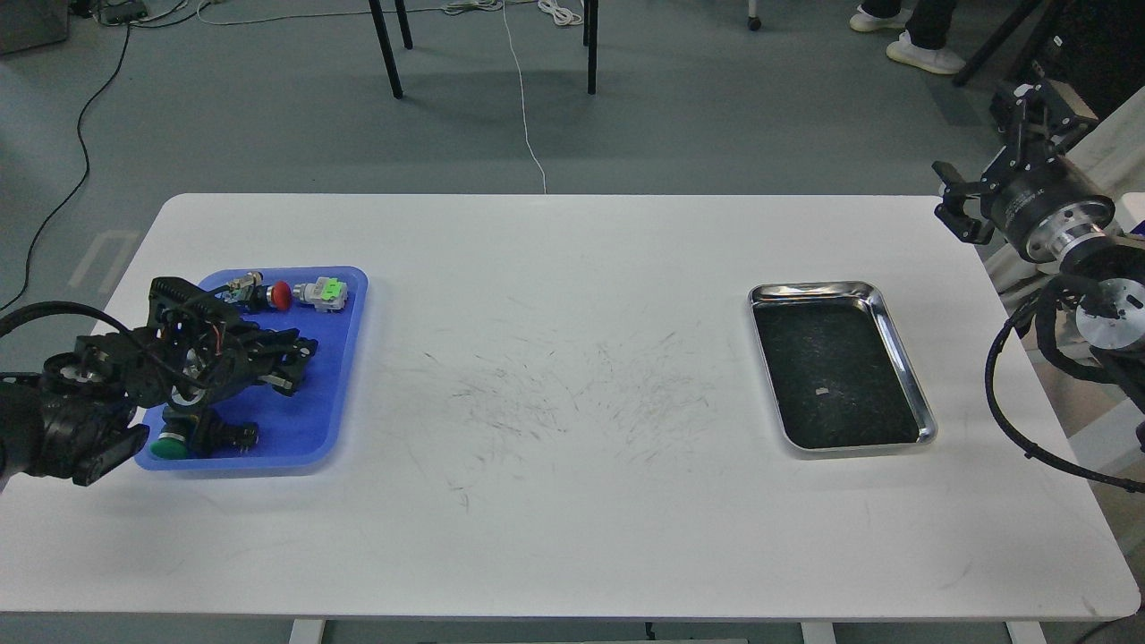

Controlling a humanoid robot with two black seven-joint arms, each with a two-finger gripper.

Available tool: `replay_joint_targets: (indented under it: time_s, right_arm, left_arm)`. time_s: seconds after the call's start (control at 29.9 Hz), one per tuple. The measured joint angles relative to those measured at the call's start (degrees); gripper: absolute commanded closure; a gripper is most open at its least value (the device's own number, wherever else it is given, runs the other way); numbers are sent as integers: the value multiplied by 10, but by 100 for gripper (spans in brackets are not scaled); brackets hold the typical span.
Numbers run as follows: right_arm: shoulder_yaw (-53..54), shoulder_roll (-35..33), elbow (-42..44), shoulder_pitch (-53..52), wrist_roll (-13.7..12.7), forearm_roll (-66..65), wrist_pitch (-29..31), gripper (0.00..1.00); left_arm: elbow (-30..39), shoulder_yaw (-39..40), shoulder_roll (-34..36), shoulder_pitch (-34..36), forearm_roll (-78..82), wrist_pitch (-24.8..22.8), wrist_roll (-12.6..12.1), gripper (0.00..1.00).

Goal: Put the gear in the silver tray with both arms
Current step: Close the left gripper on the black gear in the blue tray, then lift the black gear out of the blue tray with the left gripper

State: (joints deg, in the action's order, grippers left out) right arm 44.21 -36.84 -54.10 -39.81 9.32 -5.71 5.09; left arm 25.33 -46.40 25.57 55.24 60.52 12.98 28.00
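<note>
My left gripper (pixel 291 360) hovers low over the blue plastic tray (pixel 335 385) at the table's left. Its two black fingers are drawn close together around a small black gear (pixel 301 345) in the middle of that tray. The gear is dark against the fingers and partly hidden. The silver tray (pixel 899 349) lies at the right of the table; its dark bottom holds only a tiny pale speck. My right gripper (pixel 950 204) is raised off the table's far right corner, well away from the silver tray, with fingers apart and empty.
The blue tray also holds a red push button (pixel 281 294), a grey and green switch part (pixel 324 292), and a green button (pixel 167 445) beside a black part (pixel 228 436). The scuffed white table (pixel 572 402) lies between the trays. Chair legs stand behind.
</note>
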Motion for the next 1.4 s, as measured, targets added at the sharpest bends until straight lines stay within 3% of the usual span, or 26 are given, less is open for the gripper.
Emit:
replay_joint_targets:
  time_s: [0.4, 0.94, 1.4]
  right_arm:
    - [0, 1, 0, 0, 0, 0, 0, 1]
    - [-1, 1, 1, 0, 0, 0, 0, 1]
    - [-1, 1, 1, 0, 0, 0, 0, 1]
  left_arm:
    - [2, 20, 8, 6, 0, -16, 0, 90]
    - [4, 48, 39, 20, 0, -26, 0, 93]
    - [114, 140, 74, 193, 0, -71, 0, 93]
